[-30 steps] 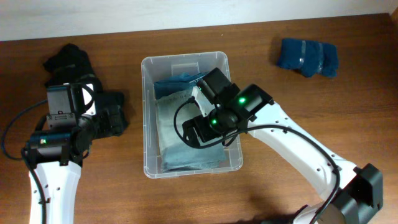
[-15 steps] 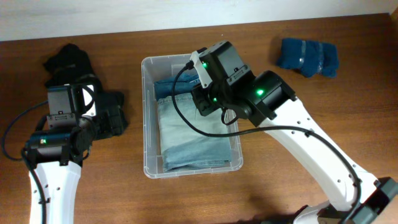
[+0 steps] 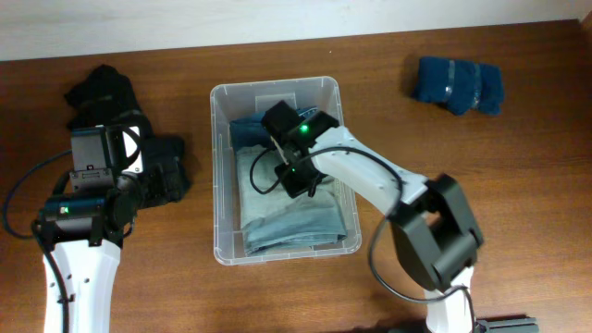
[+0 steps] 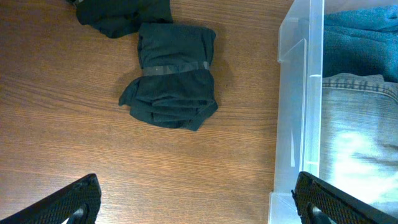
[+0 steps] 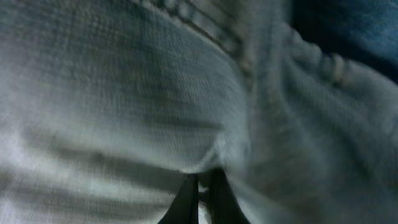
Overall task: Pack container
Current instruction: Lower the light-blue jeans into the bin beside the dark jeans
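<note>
Jeans (image 3: 298, 222) now pinched by right gripper (image 5: 200, 196), sunk lower into container (image 3: 218, 185) than before; left gripper (image 4: 198, 200) unmoved, spread wide.

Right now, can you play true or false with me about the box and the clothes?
The jeans lie inside the container. True.
The blue bundle is inside the container too. False: it lies on the table, outside it.
The left fingers hold the black bundle. False: they are open, apart from it.
The right fingers are down on the jeans. True.
</note>
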`<state>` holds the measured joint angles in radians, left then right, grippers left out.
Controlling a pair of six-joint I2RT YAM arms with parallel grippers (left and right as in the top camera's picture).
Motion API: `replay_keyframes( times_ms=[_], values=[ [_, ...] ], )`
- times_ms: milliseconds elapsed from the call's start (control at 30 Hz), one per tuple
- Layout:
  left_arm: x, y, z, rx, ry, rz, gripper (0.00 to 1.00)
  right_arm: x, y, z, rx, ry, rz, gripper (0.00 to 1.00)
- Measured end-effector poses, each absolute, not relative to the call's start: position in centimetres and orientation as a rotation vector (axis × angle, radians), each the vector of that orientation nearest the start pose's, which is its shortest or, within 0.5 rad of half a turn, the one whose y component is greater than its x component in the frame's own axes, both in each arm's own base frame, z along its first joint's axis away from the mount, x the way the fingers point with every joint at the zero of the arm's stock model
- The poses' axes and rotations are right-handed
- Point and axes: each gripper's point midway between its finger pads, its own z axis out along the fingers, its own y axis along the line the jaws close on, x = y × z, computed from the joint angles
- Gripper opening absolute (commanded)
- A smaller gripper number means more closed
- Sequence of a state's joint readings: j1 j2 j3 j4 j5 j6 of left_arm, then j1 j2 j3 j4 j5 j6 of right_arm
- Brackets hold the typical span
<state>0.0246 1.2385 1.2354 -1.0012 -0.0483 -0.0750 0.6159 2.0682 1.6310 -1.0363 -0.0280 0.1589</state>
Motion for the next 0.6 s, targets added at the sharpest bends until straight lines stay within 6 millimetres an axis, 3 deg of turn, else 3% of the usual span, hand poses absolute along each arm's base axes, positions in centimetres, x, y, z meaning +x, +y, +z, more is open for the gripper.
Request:
replay_keyframes(
  times_ms=[367, 533, 600],
  values=[
    [31.0, 1.6, 21.5, -0.146, 2.571, 0.044, 0.99, 33.7, 24.6, 5.6, -0.695, 3.005, 0.098, 0.04],
    [31.0, 1.6, 21.5, -0.146, 2.571, 0.044, 0.99, 32.5, 24.3, 8.5, -0.699, 2.997, 0.134, 0.04],
    [31.0, 1.6, 21.5, -0.147, 2.571, 0.044, 0.99, 31.6, 24.0, 11.6, -0.691, 2.96, 0.174, 0.04]
  ],
)
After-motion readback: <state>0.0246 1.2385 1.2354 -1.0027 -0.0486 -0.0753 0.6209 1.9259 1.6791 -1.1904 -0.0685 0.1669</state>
